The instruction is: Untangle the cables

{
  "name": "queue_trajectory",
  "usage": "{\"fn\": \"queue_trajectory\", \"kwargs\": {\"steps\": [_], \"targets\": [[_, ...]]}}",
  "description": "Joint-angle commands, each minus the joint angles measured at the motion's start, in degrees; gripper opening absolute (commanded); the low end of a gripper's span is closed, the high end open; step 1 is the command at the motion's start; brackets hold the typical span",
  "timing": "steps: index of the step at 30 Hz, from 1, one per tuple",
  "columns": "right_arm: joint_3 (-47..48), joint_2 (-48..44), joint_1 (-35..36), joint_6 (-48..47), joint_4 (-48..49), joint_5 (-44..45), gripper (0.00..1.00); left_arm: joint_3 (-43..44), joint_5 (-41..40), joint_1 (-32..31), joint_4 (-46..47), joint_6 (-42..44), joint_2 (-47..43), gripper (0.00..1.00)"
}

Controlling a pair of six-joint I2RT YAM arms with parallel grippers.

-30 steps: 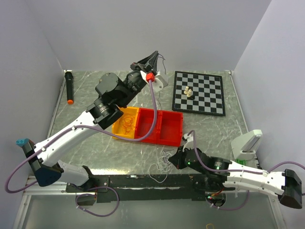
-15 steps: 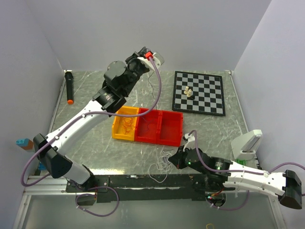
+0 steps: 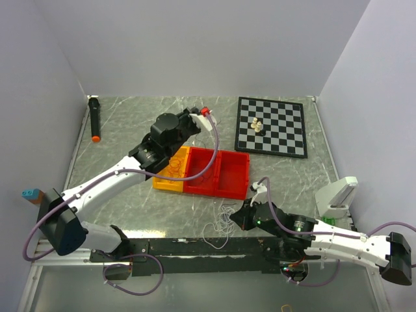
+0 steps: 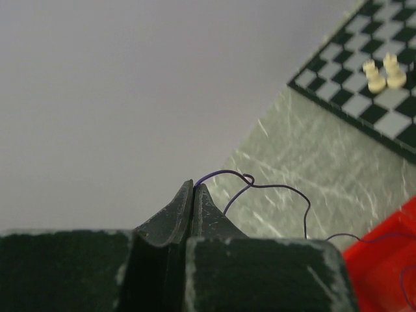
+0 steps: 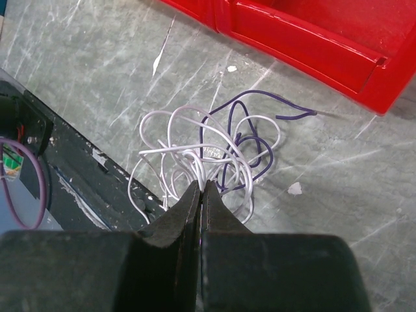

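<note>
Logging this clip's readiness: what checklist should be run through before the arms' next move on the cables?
1. Left gripper shut on the purple wire: ok.
2. That wire's tail reaches the red bin: ok.
3. Right gripper shut at the edge of the clump; a wire actually between its jaws: cannot tell.
4. White and purple loops in the clump separated: not ok.
5. Orange wires lying in the yellow bin: ok.

chessboard [image 3: 286, 133] far right, pale pieces [image 3: 257, 125] on it | red bins [image 3: 231, 172] touching yellow bin [image 3: 166, 185] | marker [image 3: 95, 119] left
</note>
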Motion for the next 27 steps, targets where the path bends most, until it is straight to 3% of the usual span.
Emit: {"fn": "queue_trajectory", "kwargs": {"steps": [1, 6, 14, 23, 27], "targets": [[-0.5, -1.7, 0.3, 1.2, -0.8, 0.5, 0.00, -3.1, -0.7, 0.9, 0.9, -1.3, -3.8, 0.01], [-0.2, -0.5, 0.4, 1.0, -0.3, 0.0, 0.00, -2.9, 4.6, 0.9, -6.8, -5.4, -6.0, 0.01], [0.7, 1.5, 0.4, 0.8, 0.3, -0.4, 0.00, 0.8, 22.6, 0.9, -28.0, -8.4, -3.5, 0.01], [1.1, -0.3, 0.4, 0.9, -1.6, 0.0, 0.00, 0.3, 22.6, 0.9, -31.8, -9.0, 3.8, 0.01], [1.4, 0.0, 0.4, 0.9, -2.0, 0.2, 0.00, 2.0, 19.0, 0.9, -30.4, -10.1, 8.9, 0.01]]}}
